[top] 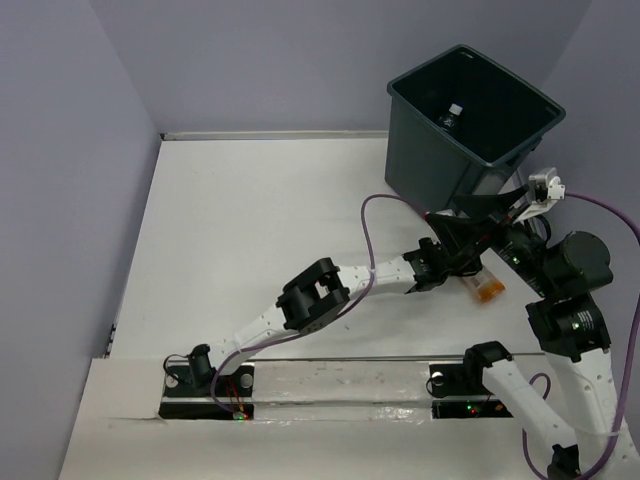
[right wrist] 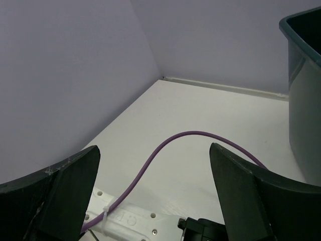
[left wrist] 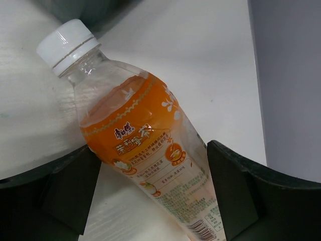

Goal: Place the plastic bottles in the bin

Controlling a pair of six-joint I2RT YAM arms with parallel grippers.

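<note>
Evidently the left pincer [left wrist: 153, 153] — spread — straddles an orange-labelled bottle [left wrist: 135, 125] with Chinese writing; right pincer [right wrist: 154, 150] spread.

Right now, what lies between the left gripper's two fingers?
An orange-labelled plastic bottle, lying on the table; the left wrist view shows it.

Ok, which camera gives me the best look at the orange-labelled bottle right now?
Left wrist. The orange-labelled bottle fills that view, white cap and label clear, lying between the fingers of the left gripper. Top external shows only a small orange sliver of it, the rest hidden. Right wrist does not show it.
</note>
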